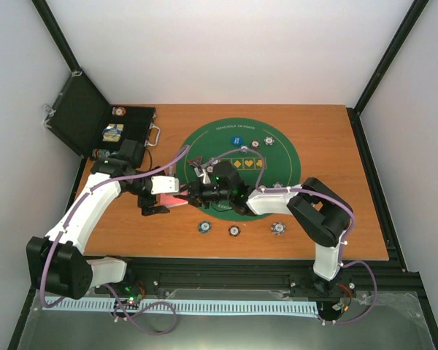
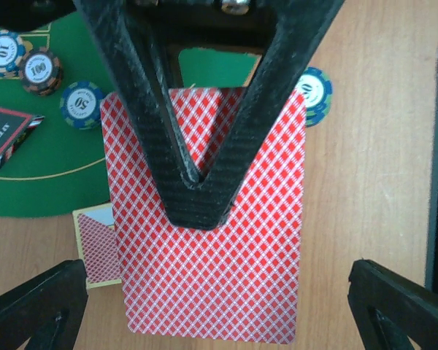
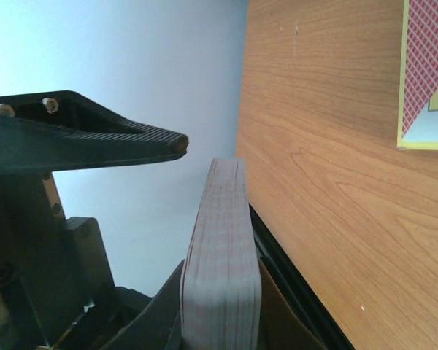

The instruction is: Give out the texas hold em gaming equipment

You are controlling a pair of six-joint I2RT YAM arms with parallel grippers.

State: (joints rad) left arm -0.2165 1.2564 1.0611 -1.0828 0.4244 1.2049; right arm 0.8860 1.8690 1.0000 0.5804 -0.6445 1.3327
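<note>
Red-backed deck [image 2: 212,255] pinched by right claw [image 1: 189,195], arm stretched leftward; left claw [image 2: 219,313] wide, facing it.

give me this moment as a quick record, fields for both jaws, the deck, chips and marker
deck: red backs up, held above the wood beside the mat
left gripper: jaws wide open, either side of the deck, not touching
right gripper: jaws closed on the deck
chips on mat: three, beside the triangular marker
chips on wood: three, one by the deck's corner
</note>
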